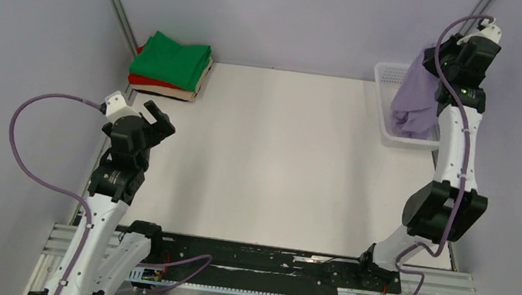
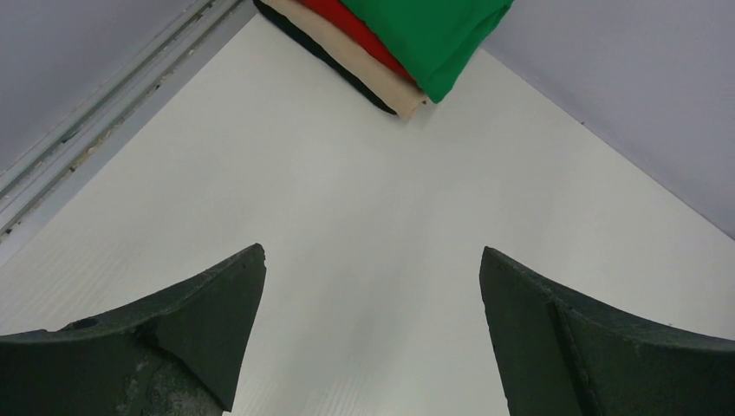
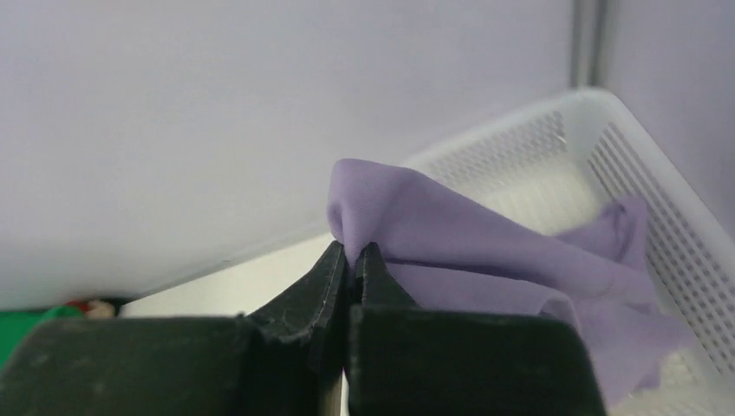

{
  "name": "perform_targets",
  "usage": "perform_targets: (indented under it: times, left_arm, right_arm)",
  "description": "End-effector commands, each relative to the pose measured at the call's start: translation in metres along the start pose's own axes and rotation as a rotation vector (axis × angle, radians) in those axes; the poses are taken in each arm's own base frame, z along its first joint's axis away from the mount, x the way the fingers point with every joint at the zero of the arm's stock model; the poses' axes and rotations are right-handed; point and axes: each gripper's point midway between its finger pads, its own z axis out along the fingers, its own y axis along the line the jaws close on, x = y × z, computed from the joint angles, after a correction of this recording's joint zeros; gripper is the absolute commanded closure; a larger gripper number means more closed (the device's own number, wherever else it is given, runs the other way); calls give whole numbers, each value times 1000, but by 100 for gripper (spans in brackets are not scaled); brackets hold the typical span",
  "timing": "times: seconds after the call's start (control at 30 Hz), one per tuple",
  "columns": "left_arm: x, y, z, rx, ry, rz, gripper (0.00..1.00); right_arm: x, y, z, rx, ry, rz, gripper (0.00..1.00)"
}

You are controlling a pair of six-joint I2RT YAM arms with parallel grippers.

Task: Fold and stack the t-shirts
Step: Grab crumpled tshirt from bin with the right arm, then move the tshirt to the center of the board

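The right gripper (image 3: 354,253), jaws shut, pinches the soft, wrinkly purple t-shirt (image 3: 485,251) drooping into the holey white plastic basket (image 3: 672,225). The left gripper (image 2: 372,250) has jaws wide apart.

Table (image 1: 278,164) middle is open for passes between the folded stack (image 1: 173,66) in the far-left corner and the basket (image 1: 386,95) far right. Lavender shirt (image 1: 417,98) hangs over the basket, blocking entry there

The right arm (image 1: 456,139) stretches far forward, jaws pinched tight; the left arm (image 1: 118,173) sits bent, jaws wide apart.
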Motion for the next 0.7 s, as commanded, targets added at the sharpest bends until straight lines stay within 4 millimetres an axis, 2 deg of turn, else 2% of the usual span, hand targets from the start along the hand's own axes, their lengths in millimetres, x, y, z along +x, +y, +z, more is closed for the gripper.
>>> perform_targets:
  times: [0.0, 0.1, 0.23, 0.27, 0.33, 0.5, 0.67]
  left_arm:
    - [2, -21, -4, 124, 12, -12, 0]
    - [5, -29, -5, 160, 44, -15, 0]
    - [8, -26, -5, 124, 73, -25, 0]
    - [8, -25, -5, 117, 76, -32, 0]
    - [9, -21, -5, 98, 79, -36, 0]
    - [7, -12, -9, 48, 80, -41, 0]
    - [4, -7, -12, 22, 77, -53, 0]
  right_arm:
    - [-59, 129, -98, -486, -114, -59, 100]
    - [-60, 185, -146, -711, -87, -89, 100]
    - [-55, 251, -201, -961, -60, -137, 100]
    - [-48, 272, -217, -1039, -42, -152, 100]
    - [-38, 300, -240, -1150, -15, -169, 100]
    - [-19, 350, -294, -1388, 38, -212, 100]
    - [-12, 374, -333, -1530, 44, -227, 100]
